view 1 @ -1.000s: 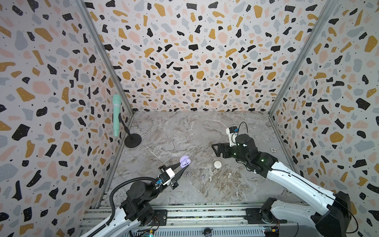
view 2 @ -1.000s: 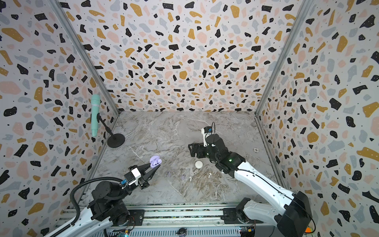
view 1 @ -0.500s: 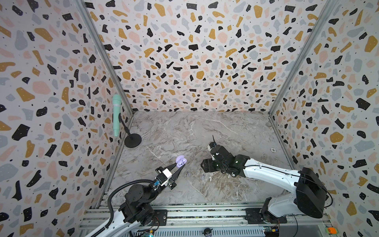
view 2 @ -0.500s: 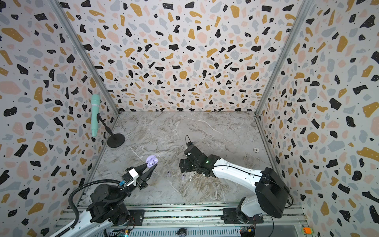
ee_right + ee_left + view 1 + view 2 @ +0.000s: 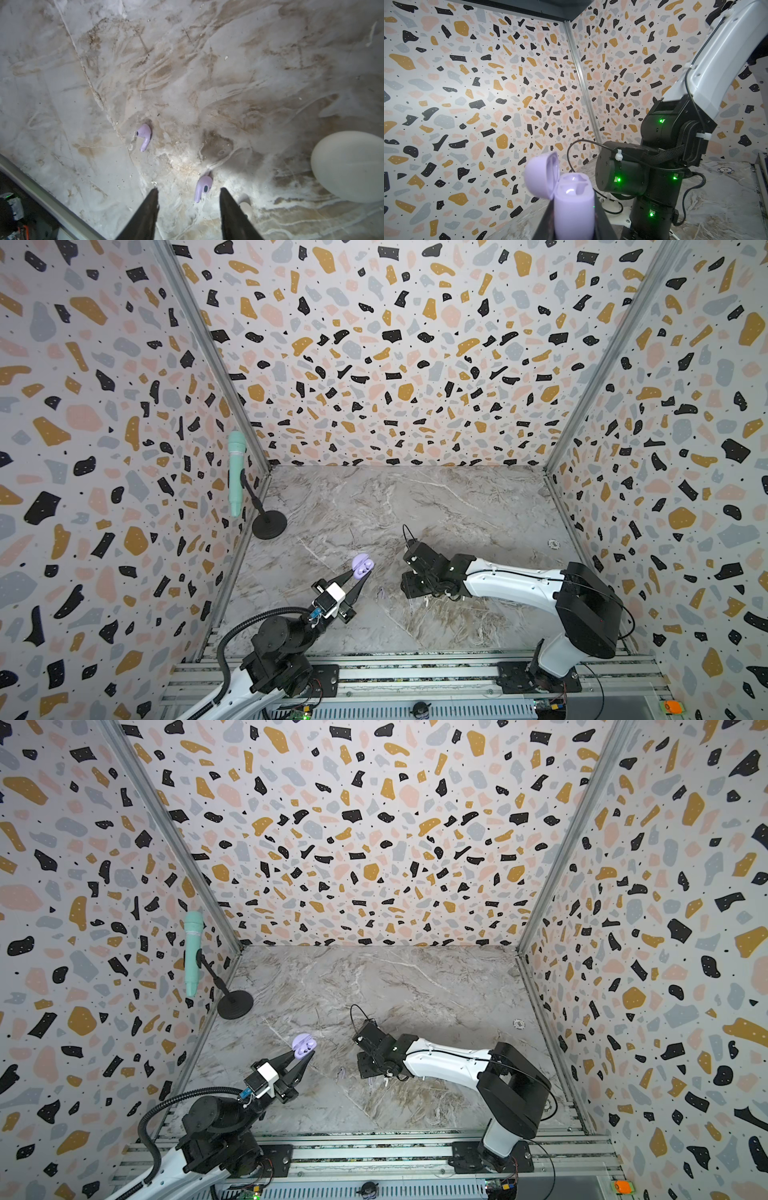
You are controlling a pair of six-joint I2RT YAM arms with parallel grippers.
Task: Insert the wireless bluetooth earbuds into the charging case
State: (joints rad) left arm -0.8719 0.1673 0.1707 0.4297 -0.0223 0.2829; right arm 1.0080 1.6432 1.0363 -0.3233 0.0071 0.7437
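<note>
Right gripper (image 5: 188,190) set low over a small lavender stemmed plastic earbud (image 5: 203,187) on the marbled grey tabletop (image 5: 207,72).
Advise centring first, then closing on the bud's head, since the stem may skid. Its fingers stand partly spread astride the bud, touching nothing. Left gripper (image 5: 358,577) pinches the open rounded lavender plastic charging case (image 5: 574,209) aloft, well apart.

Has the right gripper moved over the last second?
Yes. In a top view the right gripper has shifted left and toward the front rail, away from the poker chip.
</note>
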